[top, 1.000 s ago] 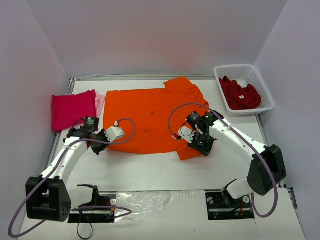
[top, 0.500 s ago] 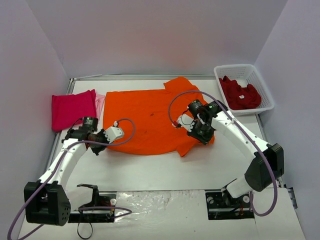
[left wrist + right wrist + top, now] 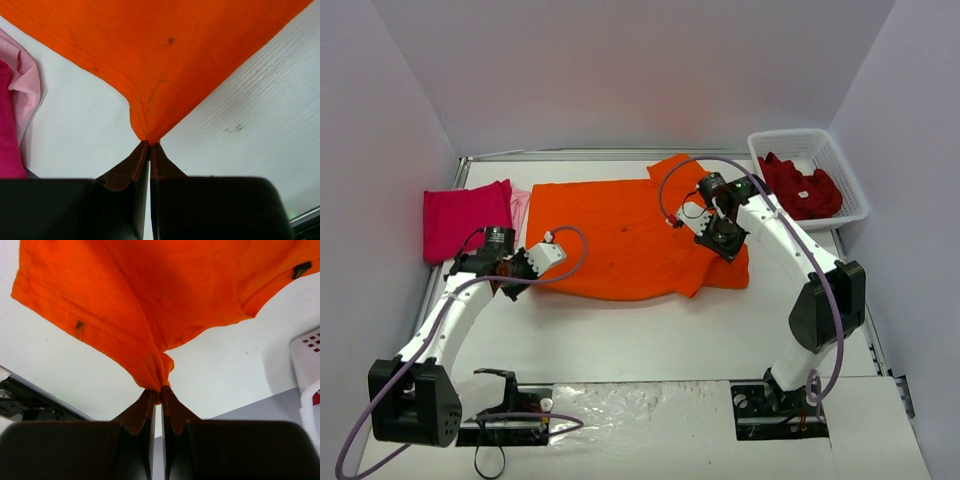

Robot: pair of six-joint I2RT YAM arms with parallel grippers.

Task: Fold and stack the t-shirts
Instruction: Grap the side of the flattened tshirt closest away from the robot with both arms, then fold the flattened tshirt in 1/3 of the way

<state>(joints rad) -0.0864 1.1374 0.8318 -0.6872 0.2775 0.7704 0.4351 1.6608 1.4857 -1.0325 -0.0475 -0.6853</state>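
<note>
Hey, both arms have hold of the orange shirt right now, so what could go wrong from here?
The left pincer and right pincer each grip only a thin pinch of the orange t-shirt at their tips, so it may slip out mid-fold.
The cloth is bunched at the right pincer, so the fold may crease.
The left corner lies near the pale pink t-shirt; a sweep could drag it.

The orange t-shirt [image 3: 620, 240] is soft, matt cloth with a double-stitched hem. The bench [image 3: 260, 125] is white, matt and finely ribbed. At upper right, the basket [image 3: 788, 134] is smooth white plastic lattice. The jaws look dull brown, rubbery.
</note>
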